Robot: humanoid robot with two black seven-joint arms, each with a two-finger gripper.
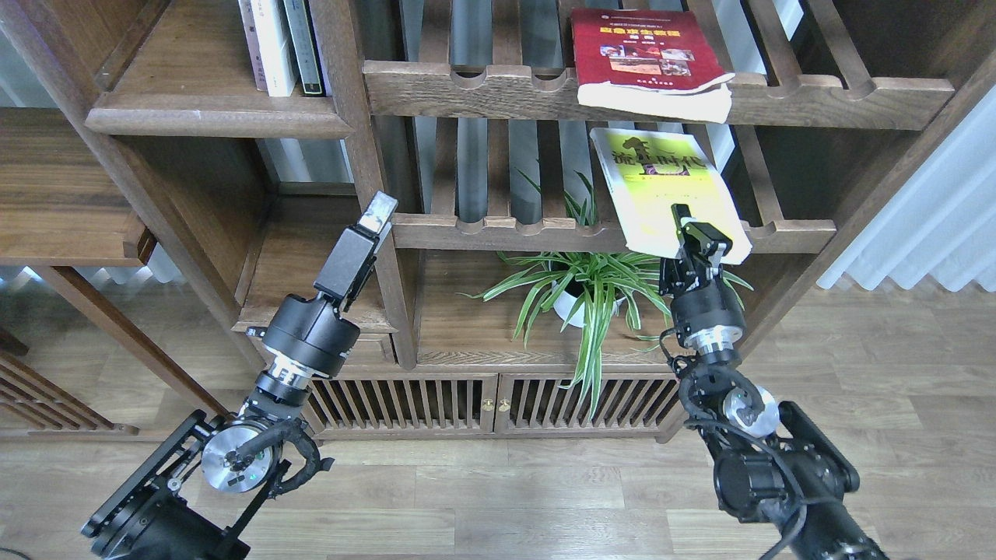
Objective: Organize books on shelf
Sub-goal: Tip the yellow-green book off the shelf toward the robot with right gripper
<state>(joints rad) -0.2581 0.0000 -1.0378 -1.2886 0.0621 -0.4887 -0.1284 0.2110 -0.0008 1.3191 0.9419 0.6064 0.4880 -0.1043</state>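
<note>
Dark wooden bookcase, slatted racks | yellow-green book (669,190) lies on lower rack, long axis running away | right fingers (695,233) at its near edge, grip unclear | left fingers (379,214) far, apparently empty

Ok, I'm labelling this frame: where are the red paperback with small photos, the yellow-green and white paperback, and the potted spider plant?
red paperback with small photos (644,48), head view, front cover
yellow-green and white paperback (661,183), head view, front cover
potted spider plant (591,284), head view, leaves
</note>
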